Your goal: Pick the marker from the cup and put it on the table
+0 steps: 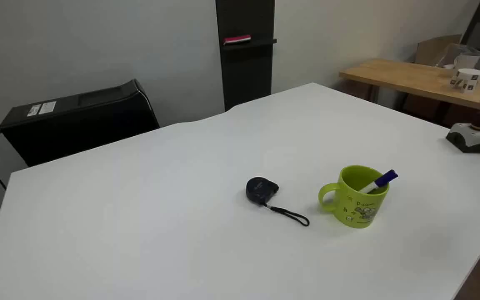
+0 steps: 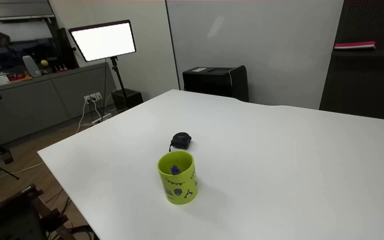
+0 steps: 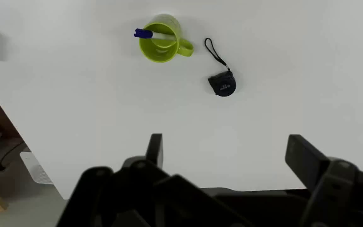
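Note:
A yellow-green cup (image 1: 350, 208) with a handle stands upright on the white table (image 1: 140, 216). It also shows in an exterior view (image 2: 180, 188) and at the top of the wrist view (image 3: 159, 55). A marker with a white body and a dark blue cap (image 1: 386, 178) leans inside the cup, its cap past the rim. The marker (image 3: 162, 36) lies across the cup's mouth in the wrist view; only its blue end (image 2: 175, 170) shows in an exterior view. My gripper (image 3: 225, 145) is wide open and empty above the table, apart from the cup. The arm is out of both exterior views.
A black tape measure (image 1: 261, 190) with a strap lies beside the cup, on its handle side; it also shows in the wrist view (image 3: 223, 84). A grey-and-black button box (image 1: 473, 137) sits at a table edge. A black case (image 1: 81, 121) stands beyond the table's edge.

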`<action>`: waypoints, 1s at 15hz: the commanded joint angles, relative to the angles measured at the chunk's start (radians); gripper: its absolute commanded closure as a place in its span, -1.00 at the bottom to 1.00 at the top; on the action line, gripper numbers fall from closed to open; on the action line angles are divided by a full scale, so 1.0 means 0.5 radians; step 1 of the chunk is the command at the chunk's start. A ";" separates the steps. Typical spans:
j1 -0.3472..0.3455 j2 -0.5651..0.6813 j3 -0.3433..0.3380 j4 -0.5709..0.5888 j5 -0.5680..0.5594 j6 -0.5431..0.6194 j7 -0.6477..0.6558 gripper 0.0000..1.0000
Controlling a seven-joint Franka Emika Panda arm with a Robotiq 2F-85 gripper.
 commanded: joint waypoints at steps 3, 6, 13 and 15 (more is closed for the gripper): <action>0.037 0.005 -0.030 0.003 -0.025 0.002 0.019 -1.00; 0.037 0.005 -0.030 0.003 -0.025 0.002 0.019 -1.00; 0.021 0.063 -0.003 -0.198 -0.082 0.010 0.074 -1.00; 0.019 0.090 -0.007 -0.288 -0.077 0.024 0.095 -1.00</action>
